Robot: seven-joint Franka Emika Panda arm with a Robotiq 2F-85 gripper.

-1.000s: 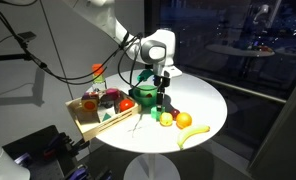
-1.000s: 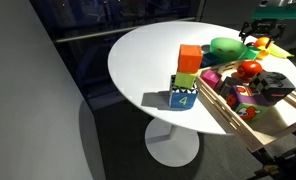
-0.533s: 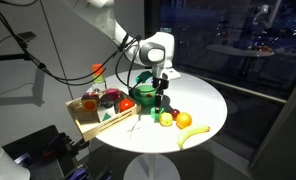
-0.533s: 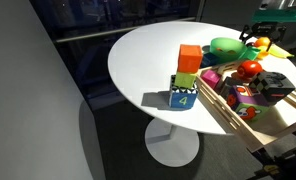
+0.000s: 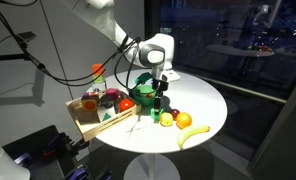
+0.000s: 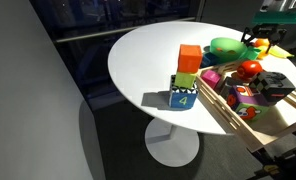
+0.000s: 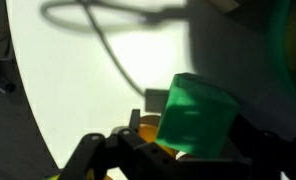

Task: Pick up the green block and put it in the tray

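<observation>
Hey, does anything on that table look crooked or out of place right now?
Two things stand out. In the wrist view the green block sits tilted between the fingers of the gripper rather than square. In an exterior view the tray, crowded with toys, appears to hang past the edge of the table.

Place: looks like a robotics lab in an office building.
Furniture: a round white pedestal desk.
Walls: dark floor-to-ceiling glass panes.
Equipment: a white robot arm with loose black cables.
Props: toy blocks, plastic fruit and a wooden tray.
</observation>
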